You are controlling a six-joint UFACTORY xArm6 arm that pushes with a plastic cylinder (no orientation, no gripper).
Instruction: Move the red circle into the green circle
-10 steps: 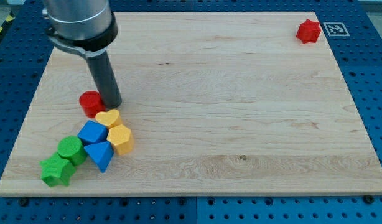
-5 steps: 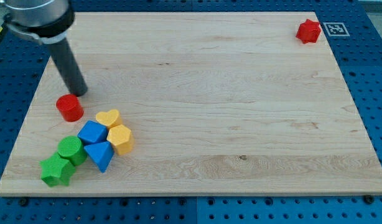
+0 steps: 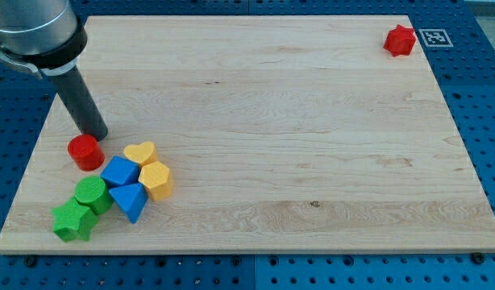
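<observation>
My tip (image 3: 95,134), the end of a plain dark rod with no gripper on it, rested on the wooden desk (image 3: 296,145) just above the red circle (image 3: 85,151), touching it or nearly so. The green circle (image 3: 92,193) lay below that, apart from it, clustered with one green star (image 3: 72,221), two blue blocks (image 3: 119,171) (image 3: 131,200), one yellow heart (image 3: 139,152) and one yellow hexagon (image 3: 156,179). One red star (image 3: 400,39) sat at the view's top right beside a black-and-white square marker (image 3: 434,37) with no readable writing.

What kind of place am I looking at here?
Probably a robotics lab test bench. A wooden board lies on a blue perforated table, a printed marker tag sits at its corner, and a rod ends in my tip just above the red circle.
</observation>
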